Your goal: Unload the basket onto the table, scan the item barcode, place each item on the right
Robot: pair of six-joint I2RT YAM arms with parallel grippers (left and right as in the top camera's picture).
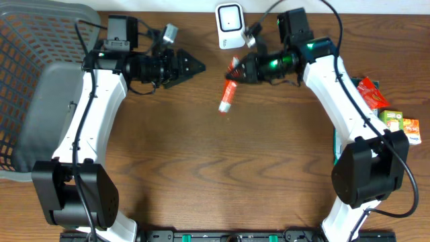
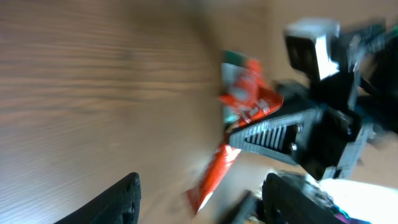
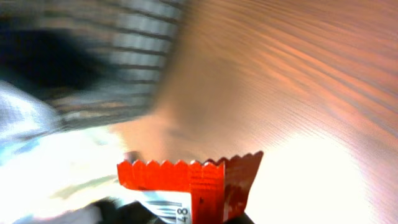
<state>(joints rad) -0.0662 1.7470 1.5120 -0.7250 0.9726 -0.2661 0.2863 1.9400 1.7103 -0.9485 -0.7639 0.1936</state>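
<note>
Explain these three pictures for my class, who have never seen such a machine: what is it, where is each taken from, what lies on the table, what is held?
Two white robot arms work at a wooden table. One picture looks down from above; the other two come from cameras on each wrist. The right gripper is shut on a red packet, its barcode showing in the right wrist view. The left gripper is open and empty. A white scanner, a grey basket and more packets lie around.
</note>
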